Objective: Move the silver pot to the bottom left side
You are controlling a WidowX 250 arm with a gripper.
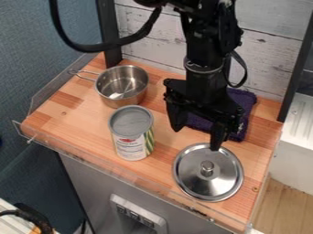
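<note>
- The silver pot (122,84) sat upright near the back left of the wooden surface (76,116), its wire handle (83,74) pointing left.
- From where I stood, the black gripper (197,133) hung over the right half with its fingers spread apart and nothing between them.
- One fingertip overlapped the back rim of a round metal lid (207,180), which lay knob up at the front right; I couldn't tell if they touched.
- A can (132,132) stood upright in front of the pot.
- A purple cloth (243,98) lay behind the gripper.
</note>
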